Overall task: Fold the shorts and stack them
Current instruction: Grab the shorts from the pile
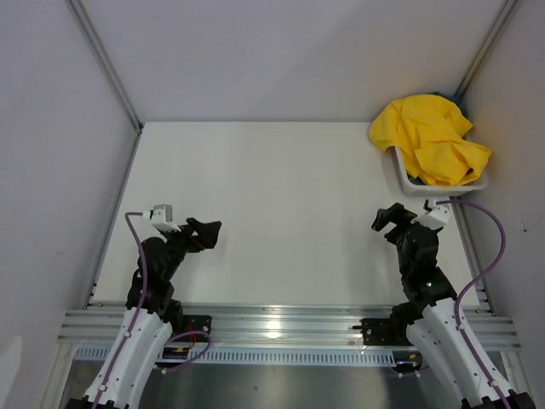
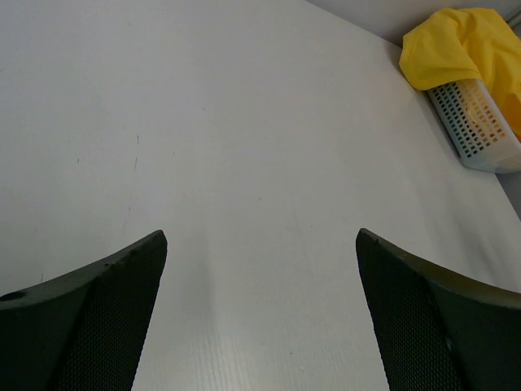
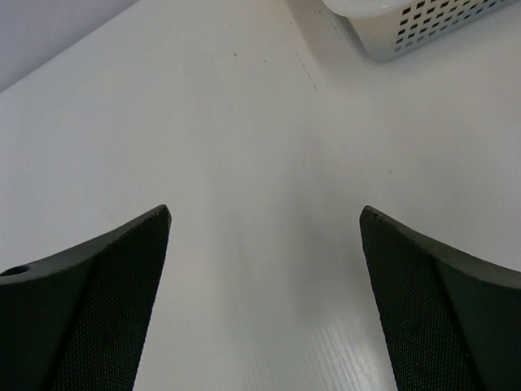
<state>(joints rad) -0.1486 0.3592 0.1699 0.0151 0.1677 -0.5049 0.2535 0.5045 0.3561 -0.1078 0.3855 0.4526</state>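
Note:
The bright yellow shorts (image 1: 433, 136) lie crumpled in a heap in the white mesh basket (image 1: 407, 181) at the far right corner; they also show in the left wrist view (image 2: 460, 45). Only a sliver of the dark teal shorts (image 1: 449, 97) shows behind the yellow heap. My left gripper (image 1: 209, 230) is open and empty over the bare white table (image 1: 272, 213), near left. My right gripper (image 1: 387, 220) is open and empty, just in front of the basket. In both wrist views the jaws stand wide apart with only table between them.
The basket's mesh wall shows in the left wrist view (image 2: 476, 126) and the right wrist view (image 3: 407, 24). Grey walls enclose the table on the left, back and right. An aluminium rail (image 1: 272, 328) runs along the near edge by the arm bases.

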